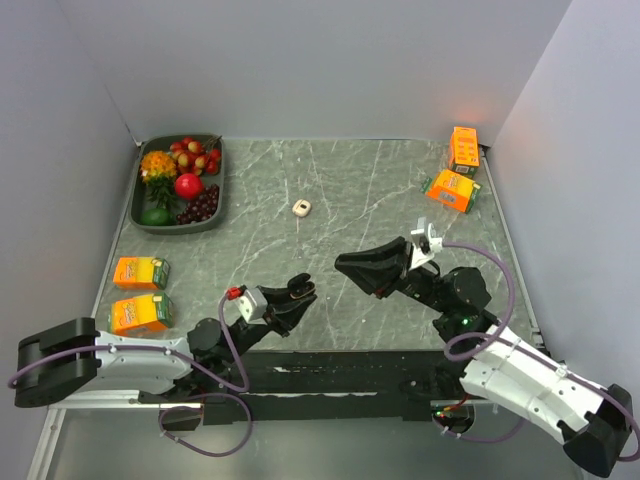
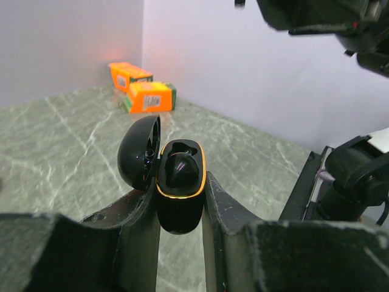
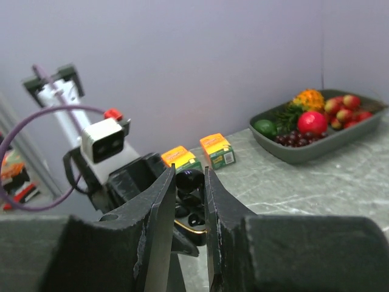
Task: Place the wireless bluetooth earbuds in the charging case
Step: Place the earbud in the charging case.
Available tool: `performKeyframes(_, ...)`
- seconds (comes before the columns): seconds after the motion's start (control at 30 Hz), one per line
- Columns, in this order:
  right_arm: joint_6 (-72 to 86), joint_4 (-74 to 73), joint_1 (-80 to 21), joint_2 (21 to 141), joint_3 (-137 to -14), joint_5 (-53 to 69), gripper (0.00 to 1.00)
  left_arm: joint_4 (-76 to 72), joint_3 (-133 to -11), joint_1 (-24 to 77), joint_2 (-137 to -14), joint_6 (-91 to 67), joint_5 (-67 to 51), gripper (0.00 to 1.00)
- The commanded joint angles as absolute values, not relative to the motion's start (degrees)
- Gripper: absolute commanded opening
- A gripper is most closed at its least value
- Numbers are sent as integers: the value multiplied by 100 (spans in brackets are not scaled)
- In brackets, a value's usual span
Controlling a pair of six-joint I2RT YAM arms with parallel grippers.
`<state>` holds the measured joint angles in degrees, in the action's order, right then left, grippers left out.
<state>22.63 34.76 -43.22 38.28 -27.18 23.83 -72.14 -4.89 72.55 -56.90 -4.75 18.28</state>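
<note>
Left wrist: glossy black, gold-rimmed charging case (image 2: 181, 210), open-lidded, pinched in left tool (image 2: 180, 190)

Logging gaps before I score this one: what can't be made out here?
Right wrist: whether right gripper holds an earbud; its fingers crowd the dark shape.
Left wrist: charging case rear socket, too dark to tell if filled.
Top: pale object mid-table, too small to identify.

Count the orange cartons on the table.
4. Two cartons lie near the left edge; two more sit in the far right corner. More could be hidden.
</note>
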Motion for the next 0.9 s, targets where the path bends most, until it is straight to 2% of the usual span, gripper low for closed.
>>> performKeyframes(0.0,1618,3385,-4736,3428,-2742,2575,0,-7998,-949,7233,-5766,-290,1302,1)
performKeyframes(0.17,1143,3173,-5202,3393,-2760,2487,0,-7998,-1090,7225,-5792,-281,1204,1)
performKeyframes(0.57,1476,3690,-5247,3708,-2654,2909,0,-7892,-1125,7225,-5757,-150,923,1)
performKeyframes(0.87,1635,3867,-5247,4034,-2645,3269,0,-8376,-897,7225,-5959,193,580,1)
